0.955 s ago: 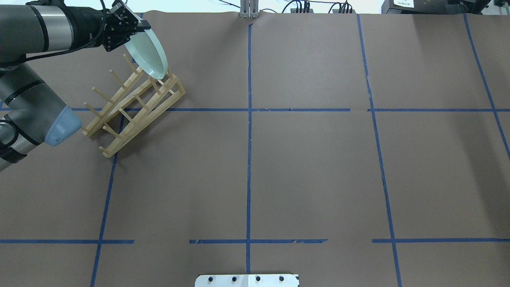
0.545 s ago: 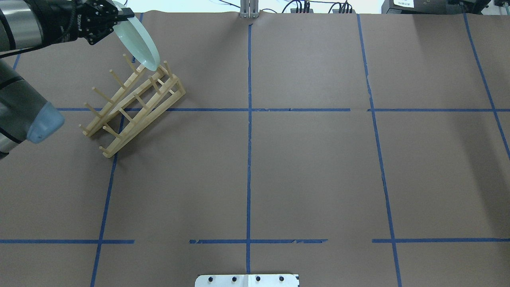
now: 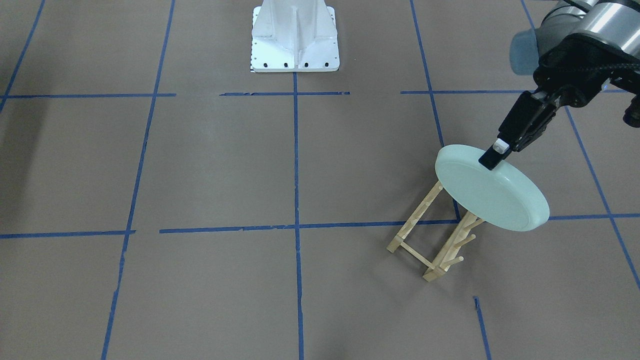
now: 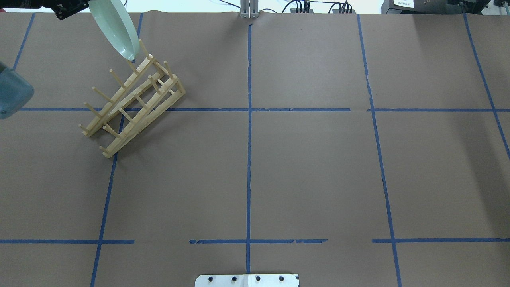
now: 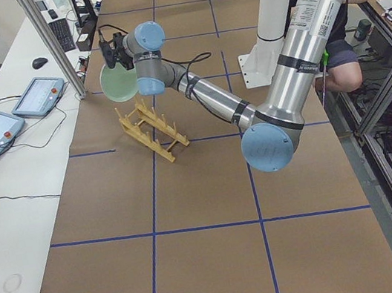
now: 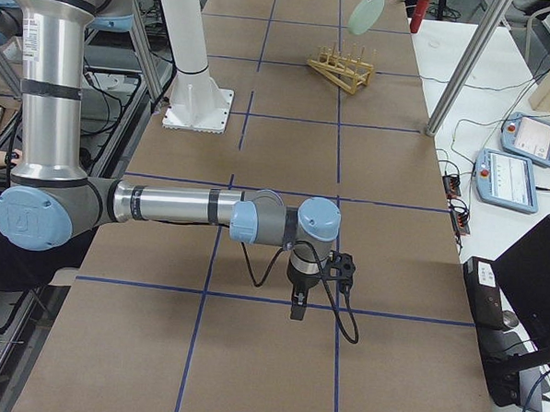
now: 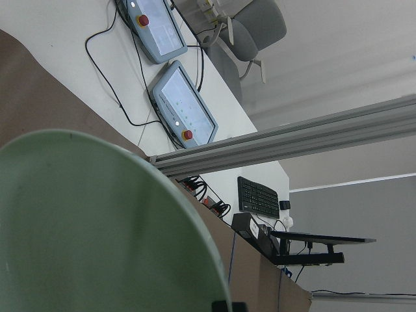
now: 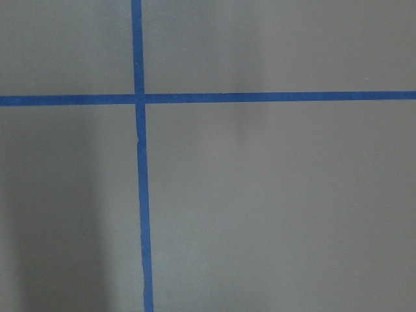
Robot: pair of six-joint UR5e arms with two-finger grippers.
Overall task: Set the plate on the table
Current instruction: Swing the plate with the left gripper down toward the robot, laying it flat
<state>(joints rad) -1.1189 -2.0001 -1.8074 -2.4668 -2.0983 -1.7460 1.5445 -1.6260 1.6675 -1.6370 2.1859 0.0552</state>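
Note:
The pale mint-green plate (image 3: 492, 192) hangs tilted on edge in the air above the far end of the wooden peg rack (image 3: 434, 235). My left gripper (image 3: 492, 159) is shut on the plate's upper rim. The plate also shows in the overhead view (image 4: 115, 30), the exterior left view (image 5: 119, 82) and the left wrist view (image 7: 84, 227). The brown table (image 4: 310, 167) with blue tape lines lies below. My right gripper (image 6: 295, 309) hangs low over the table far from the rack; I cannot tell whether it is open or shut.
The rack (image 4: 133, 103) stands at an angle on the table's left far part, with no plates in it. The robot's white base (image 3: 295, 37) is at the near middle edge. Tablets (image 5: 37, 94) and cables lie on the white bench beyond the table.
My left gripper has carried the plate higher up, above the rack's far end. The rack has not moved.

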